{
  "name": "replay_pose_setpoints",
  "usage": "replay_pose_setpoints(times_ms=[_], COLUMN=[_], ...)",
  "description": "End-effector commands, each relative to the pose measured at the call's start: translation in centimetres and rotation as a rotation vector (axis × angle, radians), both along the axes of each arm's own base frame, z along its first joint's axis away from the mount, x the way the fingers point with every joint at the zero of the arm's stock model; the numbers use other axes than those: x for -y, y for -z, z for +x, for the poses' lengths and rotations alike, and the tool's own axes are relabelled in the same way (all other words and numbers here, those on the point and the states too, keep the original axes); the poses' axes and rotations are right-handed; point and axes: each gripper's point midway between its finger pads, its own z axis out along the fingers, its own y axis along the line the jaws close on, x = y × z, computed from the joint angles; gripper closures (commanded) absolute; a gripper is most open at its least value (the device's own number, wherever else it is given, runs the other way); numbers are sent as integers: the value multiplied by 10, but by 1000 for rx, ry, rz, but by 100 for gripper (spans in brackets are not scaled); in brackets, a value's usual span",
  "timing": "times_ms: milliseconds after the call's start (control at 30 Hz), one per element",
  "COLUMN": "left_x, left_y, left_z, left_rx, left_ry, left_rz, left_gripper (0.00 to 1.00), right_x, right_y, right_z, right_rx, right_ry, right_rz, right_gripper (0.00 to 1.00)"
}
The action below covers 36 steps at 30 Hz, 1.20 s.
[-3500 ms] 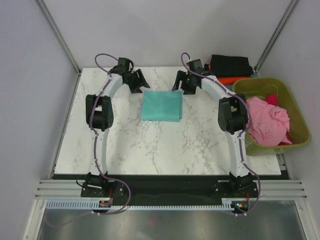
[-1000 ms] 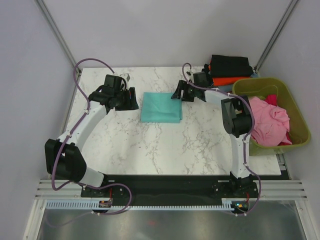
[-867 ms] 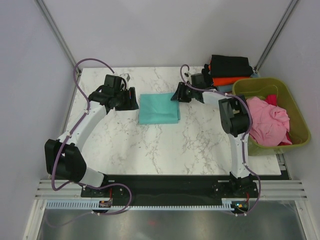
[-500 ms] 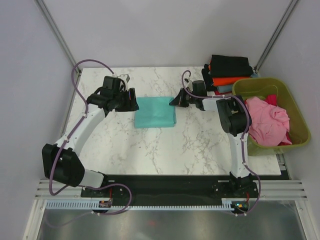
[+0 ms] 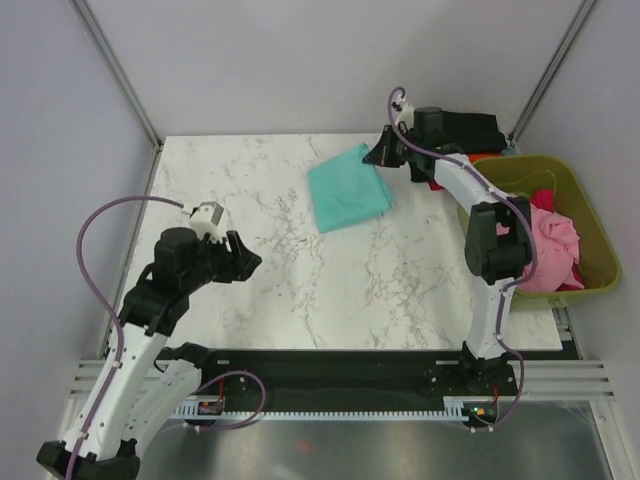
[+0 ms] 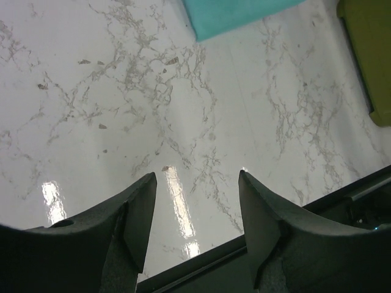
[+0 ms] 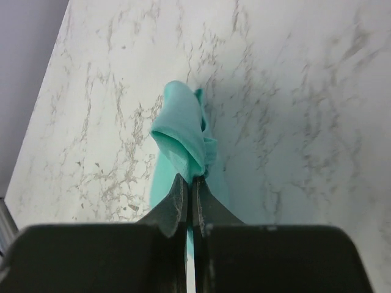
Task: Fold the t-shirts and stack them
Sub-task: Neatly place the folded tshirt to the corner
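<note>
A folded teal t-shirt (image 5: 348,188) lies tilted at the back of the marble table, its far right corner lifted. My right gripper (image 5: 381,155) is shut on that corner; in the right wrist view the cloth (image 7: 183,131) bunches out past the closed fingertips (image 7: 192,179). A stack of folded t-shirts, black (image 5: 460,127) over orange (image 5: 447,161), sits at the back right corner. My left gripper (image 5: 240,260) hovers open over bare marble at the front left, far from the teal t-shirt (image 6: 238,15), with nothing between its fingers (image 6: 140,207).
An olive-green tub (image 5: 590,270) at the right edge holds crumpled pink (image 5: 545,240) and red cloth. Its corner (image 6: 369,55) shows in the left wrist view. The table's black front edge (image 6: 256,241) lies just below the left fingers. Grey walls enclose the table.
My right gripper has shut on the teal t-shirt's corner and dragged it back and to the right, turning it. My left arm has pulled back from the shirt to the front left.
</note>
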Motion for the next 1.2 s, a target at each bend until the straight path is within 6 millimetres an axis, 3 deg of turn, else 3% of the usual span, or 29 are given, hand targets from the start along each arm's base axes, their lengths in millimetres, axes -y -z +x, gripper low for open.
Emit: replay_pose_setpoints(times_ms=[0, 33, 100, 133, 200, 233, 367, 400, 467, 700, 867, 1167], left_x=[2, 2, -1, -6, -13, -19, -19, -18, -18, -19, -19, -19], left_y=[-2, -13, -13, -16, -28, -29, -29, -26, -27, -29, -27, -27], left_z=[-17, -24, -28, -26, -28, -27, -29, -28, -27, -28, -28, -27], left_rx=[9, 61, 90, 118, 184, 200, 201, 191, 188, 198, 192, 189], left_ry=[-23, -14, -22, -54, -77, -102, -103, -103, -103, -105, -105, -106], left_rz=[-92, -117, -129, -127, -121, -112, -118, -114, -113, -118, -116, -116], left_gripper=[36, 36, 35, 35, 35, 35, 35, 35, 36, 36, 36, 36], right_x=[41, 50, 66, 74, 89, 95, 133, 136, 151, 166, 184, 197], right_y=[-64, -81, -92, -109, -119, -137, -172, -191, -201, -250, -257, -239], right_z=[10, 15, 17, 21, 23, 27, 32, 32, 36, 35, 40, 58], right_rx=[147, 206, 230, 285, 298, 334, 393, 432, 441, 541, 554, 533], right_ry=[48, 57, 74, 80, 98, 110, 157, 160, 181, 204, 212, 195], right_rz=[-105, -139, -195, -227, -269, -270, -296, -280, -270, -231, -197, -137], right_gripper=[100, 100, 100, 100, 100, 100, 100, 100, 100, 100, 100, 100])
